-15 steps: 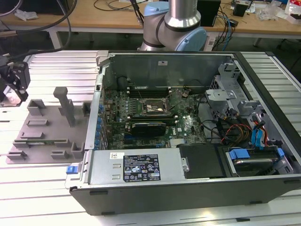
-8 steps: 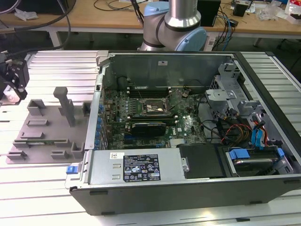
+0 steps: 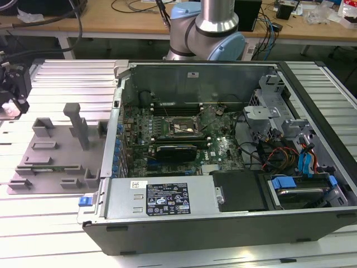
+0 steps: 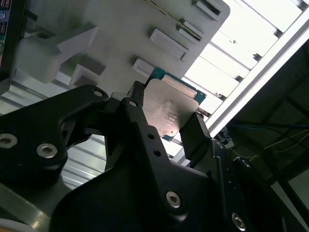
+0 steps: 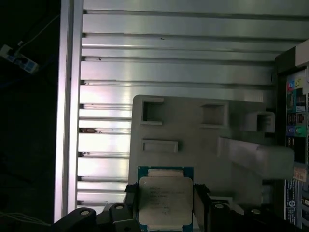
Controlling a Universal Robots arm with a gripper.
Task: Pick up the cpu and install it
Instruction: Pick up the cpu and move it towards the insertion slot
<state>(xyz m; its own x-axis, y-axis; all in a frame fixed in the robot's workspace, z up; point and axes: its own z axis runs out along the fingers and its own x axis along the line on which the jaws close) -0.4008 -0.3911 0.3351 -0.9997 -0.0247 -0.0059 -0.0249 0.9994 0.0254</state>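
Tool clamped on the cpu — one black finger against each of two opposite edges. That leaves the shiny top plate and green border bare, and the chip sits flat and square in the grip. The edge hold is probably meant to keep pressure off the chip's faces. In both wrist views the cpu lies right between the fingertips, metal plate toward the cameras. Just beyond the tool is the grey fixture tray, lying on the slatted desk. The chip looks clear of the tray's pockets, though contact underneath cannot be told. The open computer case and its socket stand well apart from the tool — on the far side of the tray.
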